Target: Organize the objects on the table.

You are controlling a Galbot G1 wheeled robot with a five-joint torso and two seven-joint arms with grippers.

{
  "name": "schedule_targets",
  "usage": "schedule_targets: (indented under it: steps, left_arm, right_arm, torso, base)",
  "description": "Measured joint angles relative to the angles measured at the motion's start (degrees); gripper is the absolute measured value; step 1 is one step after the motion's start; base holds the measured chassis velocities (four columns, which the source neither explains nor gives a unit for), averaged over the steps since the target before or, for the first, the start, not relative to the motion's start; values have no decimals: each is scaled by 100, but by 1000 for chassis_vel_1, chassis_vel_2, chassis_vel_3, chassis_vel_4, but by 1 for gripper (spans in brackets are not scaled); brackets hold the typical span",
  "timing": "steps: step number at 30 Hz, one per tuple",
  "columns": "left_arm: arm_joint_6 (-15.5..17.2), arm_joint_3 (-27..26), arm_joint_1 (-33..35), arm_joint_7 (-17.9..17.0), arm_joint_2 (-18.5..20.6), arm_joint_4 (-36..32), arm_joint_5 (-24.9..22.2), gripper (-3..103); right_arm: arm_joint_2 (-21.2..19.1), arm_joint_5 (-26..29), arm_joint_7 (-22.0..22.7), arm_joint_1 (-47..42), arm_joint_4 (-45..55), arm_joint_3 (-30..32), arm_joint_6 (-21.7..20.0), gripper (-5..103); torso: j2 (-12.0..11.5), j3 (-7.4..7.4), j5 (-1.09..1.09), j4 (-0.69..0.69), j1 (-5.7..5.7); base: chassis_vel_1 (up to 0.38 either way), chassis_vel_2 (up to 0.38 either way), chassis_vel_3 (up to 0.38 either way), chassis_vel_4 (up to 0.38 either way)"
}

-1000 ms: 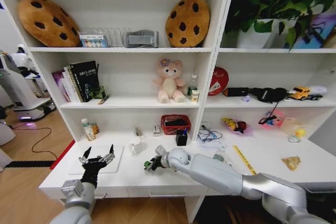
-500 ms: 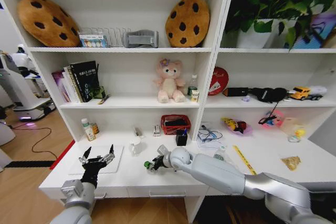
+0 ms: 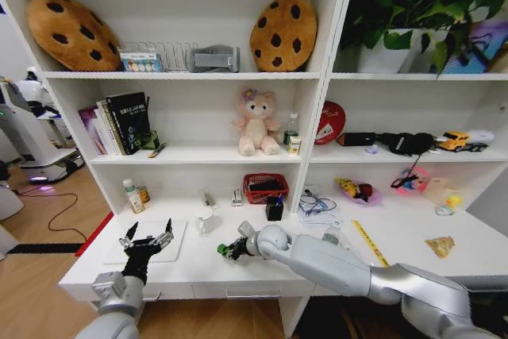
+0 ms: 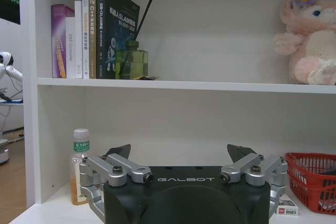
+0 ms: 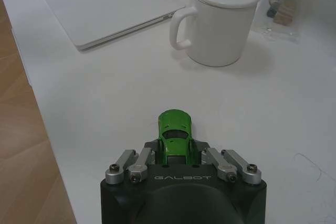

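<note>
Right hand (image 5: pixel 176 153) gripping the green toy car (image 5: pixel 175 137).
You are seeing it over the bench (image 5: pixel 105 103) near the white mug (image 5: pixel 220 19); left hand (image 3: pixel 146 237) is hovering spread wide.

Office or study nook: white desk (image 3: pixel 198 267), shelving (books (image 3: pixel 119 123), potted plant (image 3: pixel 413 13)).

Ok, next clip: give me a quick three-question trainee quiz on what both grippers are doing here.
1. True or false: the right gripper is shut on the green toy car.
2. The left gripper is: A) holding the white mug, B) open over the silver laptop, C) shut on a pen.
3. Fill in: in the right wrist view, a grey handle sticks out of the ____.

Key: 1 true; 2 B; 3 white mug.
</note>
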Motion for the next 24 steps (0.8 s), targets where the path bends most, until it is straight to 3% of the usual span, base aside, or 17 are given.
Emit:
schedule_targets:
  steps: [10,24]
  left_arm:
    - [0,0,0,0,0,0,0,100]
    - [0,0,0,0,0,1,0,100]
  right_arm:
    - [-93,-1,179,-33,424,217,-10,33]
    - [-200,-354,265,-48,1614,1331,-10,33]
  torso:
    - [-1,1,0,1,0]
    - [-1,0,0,0,0]
  base:
    - [0,0,0,0]
    - [0,0,0,0]
